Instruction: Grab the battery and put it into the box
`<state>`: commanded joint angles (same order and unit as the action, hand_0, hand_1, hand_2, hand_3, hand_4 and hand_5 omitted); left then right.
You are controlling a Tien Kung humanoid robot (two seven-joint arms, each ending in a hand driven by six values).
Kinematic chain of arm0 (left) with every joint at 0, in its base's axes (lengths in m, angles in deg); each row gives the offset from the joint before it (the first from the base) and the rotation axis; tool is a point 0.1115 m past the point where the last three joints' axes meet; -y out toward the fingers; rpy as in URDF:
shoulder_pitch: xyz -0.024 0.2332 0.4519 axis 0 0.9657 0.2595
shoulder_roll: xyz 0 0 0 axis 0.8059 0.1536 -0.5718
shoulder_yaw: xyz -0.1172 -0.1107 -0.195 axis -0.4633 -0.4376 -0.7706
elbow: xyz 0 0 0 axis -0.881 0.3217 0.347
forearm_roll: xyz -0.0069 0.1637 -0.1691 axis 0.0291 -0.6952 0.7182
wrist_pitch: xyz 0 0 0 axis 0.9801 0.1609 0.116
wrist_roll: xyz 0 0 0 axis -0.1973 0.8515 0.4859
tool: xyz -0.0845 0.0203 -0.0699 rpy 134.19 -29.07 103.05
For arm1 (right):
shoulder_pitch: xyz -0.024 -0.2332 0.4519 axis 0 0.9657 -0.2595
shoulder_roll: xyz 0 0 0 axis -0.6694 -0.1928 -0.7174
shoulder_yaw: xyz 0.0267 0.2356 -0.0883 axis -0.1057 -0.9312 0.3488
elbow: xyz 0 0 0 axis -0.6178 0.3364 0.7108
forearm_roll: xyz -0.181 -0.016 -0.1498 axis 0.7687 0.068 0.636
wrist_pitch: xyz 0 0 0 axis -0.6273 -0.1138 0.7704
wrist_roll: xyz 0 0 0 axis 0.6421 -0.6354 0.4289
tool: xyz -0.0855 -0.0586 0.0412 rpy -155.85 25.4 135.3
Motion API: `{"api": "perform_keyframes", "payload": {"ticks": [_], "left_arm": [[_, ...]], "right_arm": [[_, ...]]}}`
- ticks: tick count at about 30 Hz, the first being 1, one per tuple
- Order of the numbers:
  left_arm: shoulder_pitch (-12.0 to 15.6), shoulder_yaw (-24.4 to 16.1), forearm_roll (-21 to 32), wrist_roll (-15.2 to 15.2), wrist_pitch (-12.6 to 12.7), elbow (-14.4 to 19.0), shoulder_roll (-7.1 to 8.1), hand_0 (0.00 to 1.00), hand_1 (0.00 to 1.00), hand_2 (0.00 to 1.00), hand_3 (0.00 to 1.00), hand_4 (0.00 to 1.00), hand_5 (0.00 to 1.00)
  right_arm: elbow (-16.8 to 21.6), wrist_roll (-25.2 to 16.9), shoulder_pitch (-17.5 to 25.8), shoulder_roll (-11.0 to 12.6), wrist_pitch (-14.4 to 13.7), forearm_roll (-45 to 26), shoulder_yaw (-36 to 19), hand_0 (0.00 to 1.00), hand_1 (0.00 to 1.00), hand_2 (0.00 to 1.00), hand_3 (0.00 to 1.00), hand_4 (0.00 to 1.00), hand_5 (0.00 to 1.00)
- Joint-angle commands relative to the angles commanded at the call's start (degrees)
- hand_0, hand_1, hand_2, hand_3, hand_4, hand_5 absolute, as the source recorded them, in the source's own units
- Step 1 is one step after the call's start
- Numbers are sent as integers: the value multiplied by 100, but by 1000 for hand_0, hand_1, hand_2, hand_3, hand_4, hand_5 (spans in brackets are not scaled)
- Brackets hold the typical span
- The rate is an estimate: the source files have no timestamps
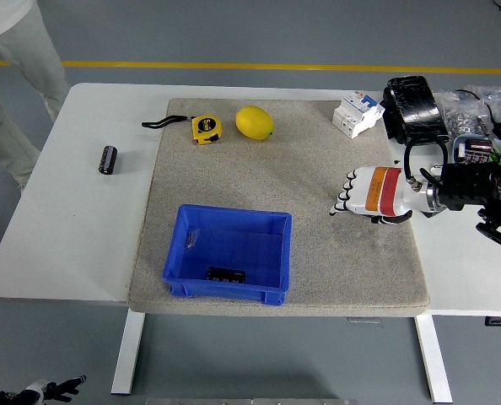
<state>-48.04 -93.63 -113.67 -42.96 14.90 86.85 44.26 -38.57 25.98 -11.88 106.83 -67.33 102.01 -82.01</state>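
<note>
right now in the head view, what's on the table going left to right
dark cylinder → yellow tape measure → lemon → white circuit breaker → black wrapped block
</note>
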Motion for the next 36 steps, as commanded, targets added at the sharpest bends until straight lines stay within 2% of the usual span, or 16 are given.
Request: {"api": "perform_keyframes", "payload": {"ticks": [3, 4, 9, 10, 26, 36], "left_arm": [[-11, -2, -5, 4, 0, 2, -7, 745, 741, 794, 646, 721, 639], [-15, 0, -4, 4, 1, 3, -9, 745, 742, 794, 646, 722, 639], [-35, 20, 14, 2, -1, 4, -16, 745, 742, 794, 646, 722, 639], [-39, 14, 10, 1, -1, 3, -19, 745, 745, 795, 645, 723, 641], [-109, 105, 75, -59, 8, -12, -22, 745, 748, 796, 646, 723, 641], [-126, 155, 98, -81, 10, -20, -38, 746, 751, 797, 647, 723, 641]], "right_arm": [[-107, -16, 1, 1, -139, -36, 66, 691, 669, 724, 831, 853, 58], [-130, -17, 1, 4, -174, -37, 79, 742, 717, 791, 907, 829, 26], [-283, -12, 3, 40, -401, -81, 96, 742, 717, 791, 907, 829, 26], [-308, -8, -4, 42, -414, -71, 93, 816, 776, 870, 962, 819, 16], [-508, -119, 21, 99, -445, -72, 12, 842, 803, 890, 971, 815, 14], [-543, -78, 55, 8, -422, -53, 15, 841, 805, 892, 969, 816, 8]]}}
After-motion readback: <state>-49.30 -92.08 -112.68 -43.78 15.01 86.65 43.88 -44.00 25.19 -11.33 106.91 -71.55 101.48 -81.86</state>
